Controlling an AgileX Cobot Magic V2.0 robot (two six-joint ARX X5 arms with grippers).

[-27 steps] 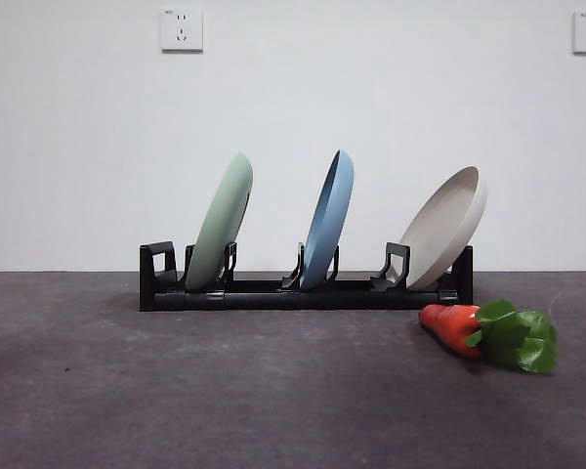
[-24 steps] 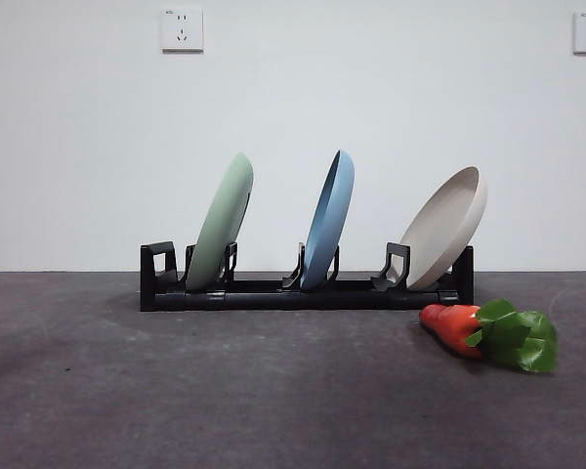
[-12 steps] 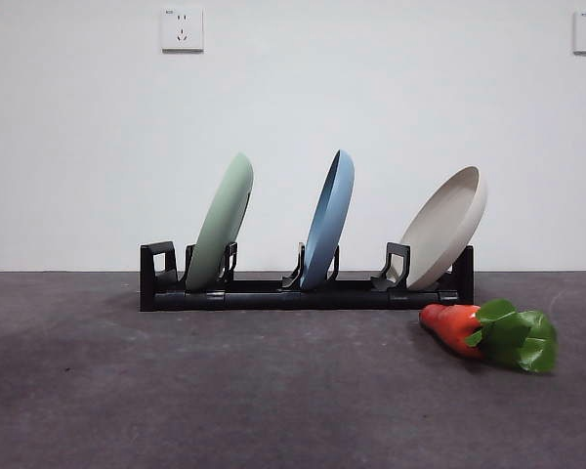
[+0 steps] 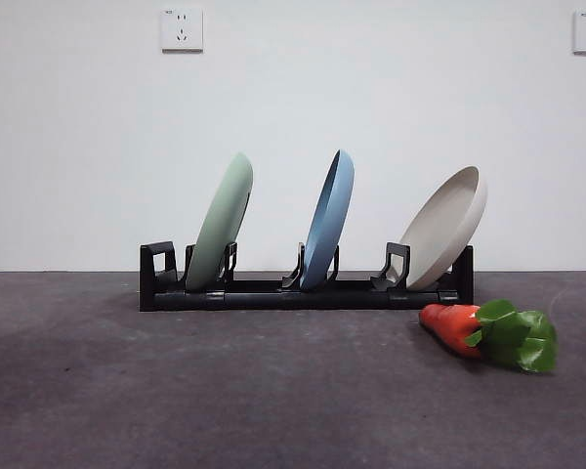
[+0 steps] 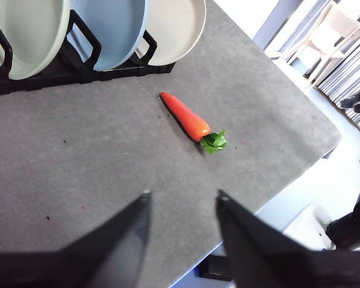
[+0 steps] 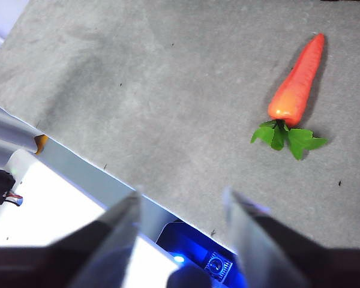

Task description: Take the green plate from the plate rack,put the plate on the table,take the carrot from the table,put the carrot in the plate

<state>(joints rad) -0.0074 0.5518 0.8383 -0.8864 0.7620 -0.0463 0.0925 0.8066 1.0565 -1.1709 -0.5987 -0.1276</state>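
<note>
The green plate (image 4: 221,223) stands tilted in the left slot of the black plate rack (image 4: 303,291); it also shows in the left wrist view (image 5: 25,33). The carrot (image 4: 464,326) lies on the table (image 4: 225,391) to the right, in front of the rack's end, leaves pointing right. It shows in the left wrist view (image 5: 186,115) and the right wrist view (image 6: 297,81). My left gripper (image 5: 181,201) is open and empty, above the table near its front edge. My right gripper (image 6: 180,198) is open and empty, above the table's edge. Neither shows in the front view.
A blue plate (image 4: 329,219) stands in the rack's middle slot and a beige plate (image 4: 445,225) leans in the right slot. A white wall with two sockets lies behind. The table's front edge (image 6: 78,162) drops off below my right gripper.
</note>
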